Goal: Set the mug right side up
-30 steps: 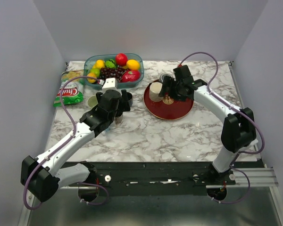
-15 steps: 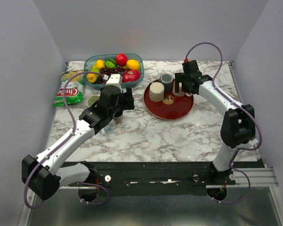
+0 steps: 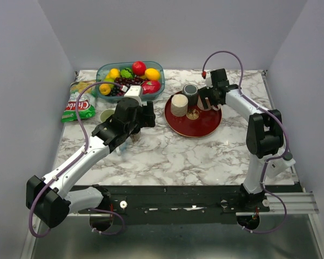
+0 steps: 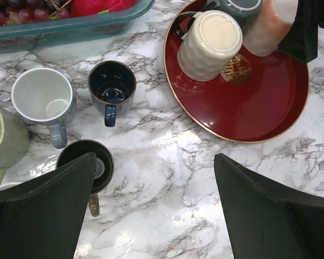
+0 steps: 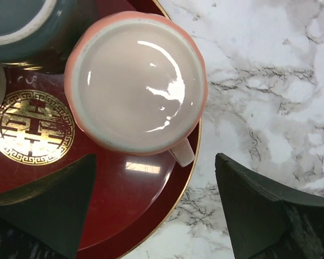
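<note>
A red round tray (image 3: pixel 197 127) holds three mugs. A cream mug (image 3: pixel 178 104) stands upside down, base up, also in the left wrist view (image 4: pixel 210 35). A grey mug (image 3: pixel 190 90) stands behind it. A pink mug (image 5: pixel 136 81) shows a flat glossy white face that looks like its base, with its handle towards the tray rim (image 5: pixel 190 178). My right gripper (image 5: pixel 155 178) is open just above the pink mug, touching nothing; it hides most of that mug in the top view (image 3: pixel 208 100). My left gripper (image 4: pixel 154 181) is open and empty above bare marble, left of the tray (image 3: pixel 143 116).
Left of the tray stand upright mugs: dark blue (image 4: pixel 112 86), white (image 4: pixel 43 97), black (image 4: pixel 89 162) and green (image 4: pixel 5 135). A clear tub of fruit (image 3: pixel 130 75) sits at the back and a chips bag (image 3: pixel 78 108) at the far left.
My right gripper has moved from over the tray's middle towards the back right, and now hangs over the pink mug. My left gripper has shifted slightly to the right.
</note>
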`<move>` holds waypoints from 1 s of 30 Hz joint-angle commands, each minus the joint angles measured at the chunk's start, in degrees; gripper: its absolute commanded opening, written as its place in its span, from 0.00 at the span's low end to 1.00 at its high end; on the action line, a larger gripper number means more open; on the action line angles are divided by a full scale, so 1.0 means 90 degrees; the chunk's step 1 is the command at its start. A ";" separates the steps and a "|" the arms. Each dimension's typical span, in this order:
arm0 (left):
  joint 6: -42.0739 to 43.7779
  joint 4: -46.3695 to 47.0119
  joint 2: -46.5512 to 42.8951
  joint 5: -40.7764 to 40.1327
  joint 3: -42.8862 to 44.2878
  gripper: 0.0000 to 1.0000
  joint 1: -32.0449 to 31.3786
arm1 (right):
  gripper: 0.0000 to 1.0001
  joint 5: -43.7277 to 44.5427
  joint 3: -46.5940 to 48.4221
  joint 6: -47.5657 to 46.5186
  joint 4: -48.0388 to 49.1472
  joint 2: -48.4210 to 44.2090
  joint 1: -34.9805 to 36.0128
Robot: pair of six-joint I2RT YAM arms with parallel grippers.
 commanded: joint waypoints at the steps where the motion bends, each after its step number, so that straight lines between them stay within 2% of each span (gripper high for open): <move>1: 0.0092 0.0007 0.0110 0.0135 0.0145 0.98 0.0074 | 0.93 -0.0747 0.0176 -0.0462 0.0190 0.0138 -0.0073; 5: 0.0101 0.0007 0.0218 0.0174 0.0194 0.98 0.0093 | 0.88 -0.1333 0.0107 -0.0433 0.0132 0.0168 -0.0151; 11: 0.0179 0.0007 0.0277 0.0184 0.0213 0.98 0.0113 | 0.86 -0.1694 0.0117 -0.0384 0.0132 0.0333 -0.0229; 12: 0.0199 -0.0003 0.0286 0.0184 0.0233 0.98 0.0122 | 0.83 -0.1734 0.0127 -0.0345 0.0132 0.0334 -0.0239; 14: 0.0209 -0.0003 0.0316 0.0174 0.0252 0.98 0.0122 | 0.74 -0.1919 0.0127 -0.0287 0.0112 0.0334 -0.0229; 15: 0.0218 -0.0003 0.0316 0.0164 0.0252 0.98 0.0132 | 0.61 -0.1930 0.0117 -0.0219 0.0103 0.0305 -0.0229; 17: 0.0199 -0.0003 0.0335 0.0174 0.0252 0.98 0.0132 | 0.50 -0.1901 0.0039 -0.0169 0.0112 0.0246 -0.0229; 18: 0.0199 0.0016 0.0335 0.0164 0.0233 0.98 0.0122 | 0.39 -0.1852 0.0010 -0.0159 0.0132 0.0207 -0.0229; 21: 0.0141 0.0152 0.0267 0.0164 0.0116 0.98 0.0142 | 0.25 -0.1579 -0.0137 -0.0101 0.0268 0.0148 -0.0239; 23: 0.0121 0.0241 0.0180 0.0184 0.0057 0.98 0.0142 | 0.21 -0.1413 -0.0137 -0.0101 0.0288 0.0177 -0.0229; 27: 0.0140 0.0339 0.0111 0.0184 -0.0021 0.98 0.0142 | 0.01 -0.1295 -0.0108 -0.0110 0.0288 0.0226 -0.0229; 30: 0.0160 0.0310 0.0111 0.0164 -0.0021 0.98 0.0152 | 0.01 -0.1275 -0.0137 -0.0149 0.0288 0.0207 -0.0229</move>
